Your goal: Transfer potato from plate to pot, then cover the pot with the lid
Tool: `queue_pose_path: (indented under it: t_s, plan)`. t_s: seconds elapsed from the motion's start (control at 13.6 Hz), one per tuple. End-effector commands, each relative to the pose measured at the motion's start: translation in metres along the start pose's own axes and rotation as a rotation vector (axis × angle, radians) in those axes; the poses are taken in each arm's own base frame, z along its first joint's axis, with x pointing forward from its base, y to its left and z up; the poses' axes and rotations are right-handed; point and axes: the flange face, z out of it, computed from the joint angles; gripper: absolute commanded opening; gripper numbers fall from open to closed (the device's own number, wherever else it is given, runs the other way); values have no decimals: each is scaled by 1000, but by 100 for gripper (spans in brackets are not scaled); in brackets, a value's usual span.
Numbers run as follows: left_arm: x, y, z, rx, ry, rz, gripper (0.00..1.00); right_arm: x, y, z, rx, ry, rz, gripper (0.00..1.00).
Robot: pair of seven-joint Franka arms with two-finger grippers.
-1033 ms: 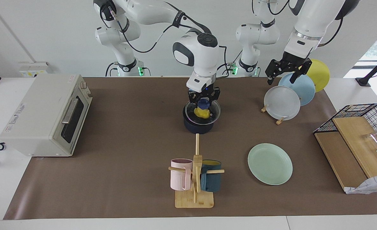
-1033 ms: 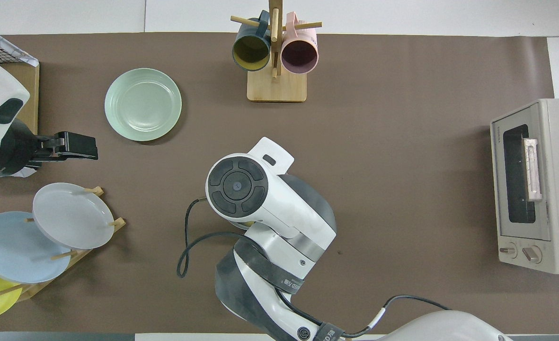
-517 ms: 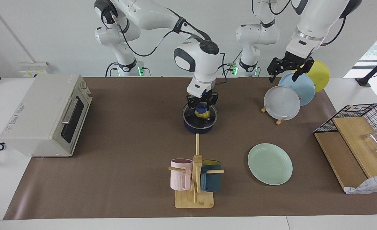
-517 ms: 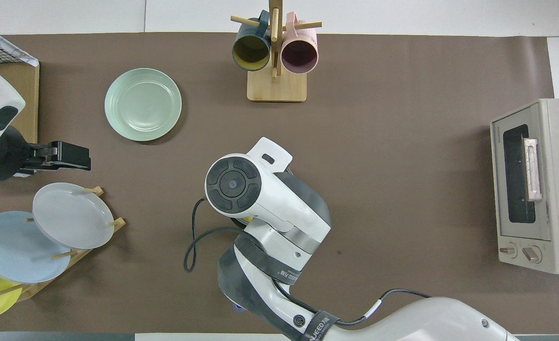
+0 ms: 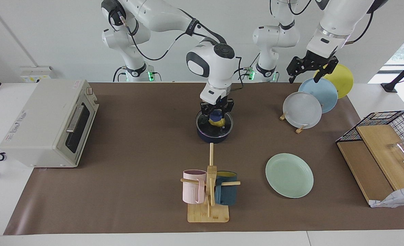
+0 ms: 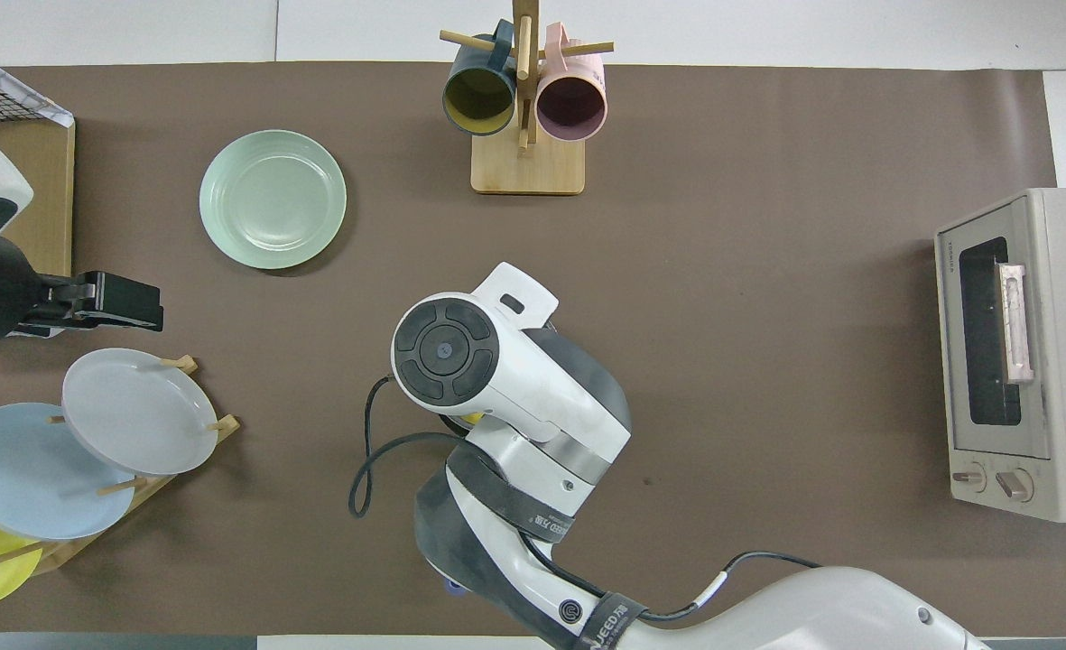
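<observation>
The dark navy pot (image 5: 212,136) stands mid-table with the clear glass lid (image 5: 205,125) lying on its rim. Through the glass I see the yellow potato (image 5: 219,122) inside. My right gripper (image 5: 217,114) comes straight down over the pot and is shut on the lid's blue knob. In the overhead view the right arm covers the pot; only a sliver of the potato (image 6: 471,417) shows. The mint-green plate (image 5: 289,175) (image 6: 273,199) lies bare, farther from the robots, toward the left arm's end. My left gripper (image 5: 308,70) (image 6: 126,302) hangs open and holds nothing, high over the upright plates.
A rack (image 5: 284,116) holds grey, light blue and yellow plates upright. A wooden mug tree (image 5: 208,191) carries a pink and a teal mug. A toaster oven (image 5: 51,123) sits at the right arm's end, a wire basket with wooden boards (image 5: 379,136) at the left arm's end.
The right gripper has lowered the tilted lid flat onto the pot and has held still since. The left gripper has risen a little over the plate rack.
</observation>
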Motion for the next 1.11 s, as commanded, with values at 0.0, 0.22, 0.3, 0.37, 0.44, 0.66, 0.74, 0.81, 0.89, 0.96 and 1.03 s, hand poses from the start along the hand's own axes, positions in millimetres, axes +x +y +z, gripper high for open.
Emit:
queue_pose_path:
  t_s: [0.0, 0.22, 0.3, 0.37, 0.44, 0.66, 0.74, 0.81, 0.89, 0.96, 1.03]
  plan:
    - [5, -18, 1, 16, -19, 38, 100, -3, -2, 3, 13, -4, 27, 0]
    - [5, -17, 1, 16, -23, 40, 100, -4, 0, 8, 6, -9, 26, 0]
    - [5, -17, 2, 15, -26, 42, 100, -4, 1, 8, 6, -9, 28, 0]
    - [4, -15, 3, 16, -34, 46, 100, -4, 1, 8, 5, -10, 28, 0]
    - [3, -15, 5, 15, -39, 45, 100, -5, 1, 9, 0, -14, 27, 0]
    - [3, -12, 6, 16, -43, 49, 100, -5, 4, 10, -7, -22, 30, 0]
    - [3, -15, 5, 16, -45, 45, 100, -5, 4, 9, -2, -26, 34, 0]
    - [3, -16, 5, 14, -45, 43, 100, -5, 3, 7, 14, -37, 45, 0]
    - [2, -18, 6, 13, -51, 39, 100, -4, 4, 7, 20, -41, 52, 0]
    - [2, -21, 6, 12, -61, 24, 100, -3, 6, 8, 19, -44, 55, 0]
    - [1, -23, 7, 9, -68, 21, 100, -2, 6, 8, 19, -44, 55, 0]
